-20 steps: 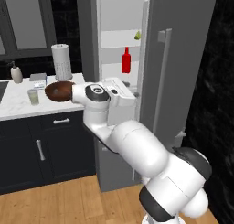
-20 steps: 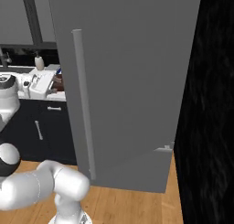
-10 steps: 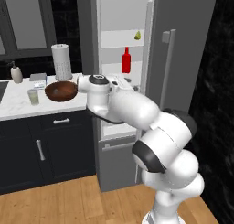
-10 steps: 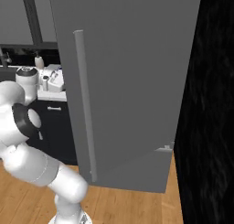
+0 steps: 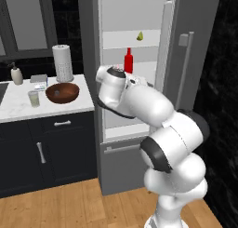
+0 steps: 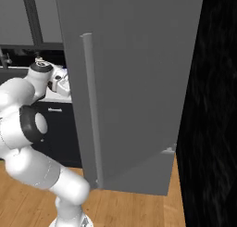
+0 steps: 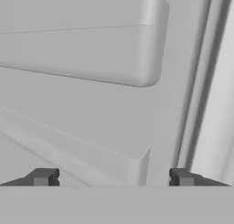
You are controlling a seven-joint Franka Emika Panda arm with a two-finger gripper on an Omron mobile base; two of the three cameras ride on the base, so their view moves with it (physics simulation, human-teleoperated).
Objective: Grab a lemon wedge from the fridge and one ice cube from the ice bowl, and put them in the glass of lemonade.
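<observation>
Evidently we had swung the arm to the fridge [image 5: 135, 78], whose door stood partly open so the white shelves could be seen. Our hand [image 7: 113, 177] faced the inner side of the door, its two dark tips set far apart with nothing between them but pale shelf edges and wall, so it held nothing. The lemon wedge [image 5: 140, 36] sat on an upper shelf inside the fridge, above the red bottle [image 5: 128, 60], which stood one shelf lower. Our wrist was level with the shelf below the bottle, so we judged the hand needed to rise before it could close on the wedge. Left of the fridge, on the counter [image 5: 18, 106], the bowl [image 5: 62, 92] sat with a small pale ice cube [image 5: 57, 86] inside it, and the glass [image 5: 33, 98] stood just left of the bowl, close by so both drops would be short. A paper roll [image 5: 62, 63] stood behind the bowl. Neither item had gone into the glass yet.
</observation>
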